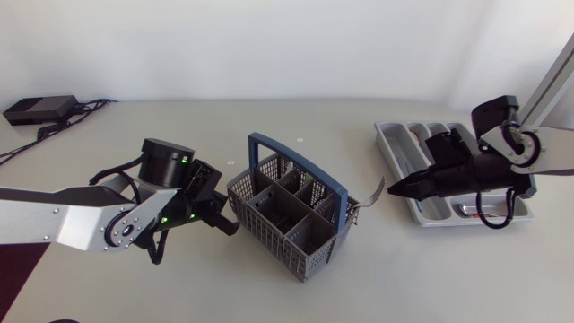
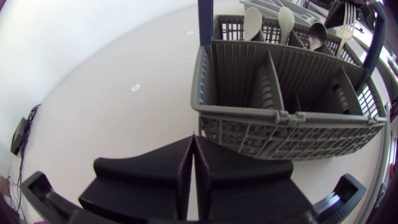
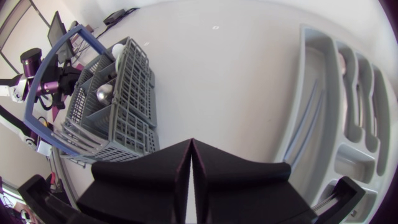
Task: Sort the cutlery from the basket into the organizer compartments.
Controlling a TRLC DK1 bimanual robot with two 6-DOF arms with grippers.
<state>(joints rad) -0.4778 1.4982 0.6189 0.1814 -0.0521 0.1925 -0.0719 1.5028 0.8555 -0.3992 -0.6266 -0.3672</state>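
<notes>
The grey basket (image 1: 289,213) with a blue handle stands mid-table. Several spoons (image 2: 252,22) and a fork (image 2: 346,25) stand in its far compartments; the near compartments look empty. My left gripper (image 1: 230,223) is shut and empty, its tips (image 2: 194,142) just short of the basket's wall (image 2: 280,121). The grey organizer (image 1: 405,144) lies at the right. My right gripper (image 1: 389,190) hangs between the organizer (image 3: 323,93) and the basket (image 3: 118,118), shut (image 3: 191,144) with nothing seen between its fingers. A thin grey strip (image 1: 369,195) reaches from the basket's right side towards its tip.
A black box (image 1: 40,109) with cables sits at the table's far left corner. Bare table lies ahead of the right gripper, between basket and organizer. A small item (image 1: 466,212) rests in the organizer's near end.
</notes>
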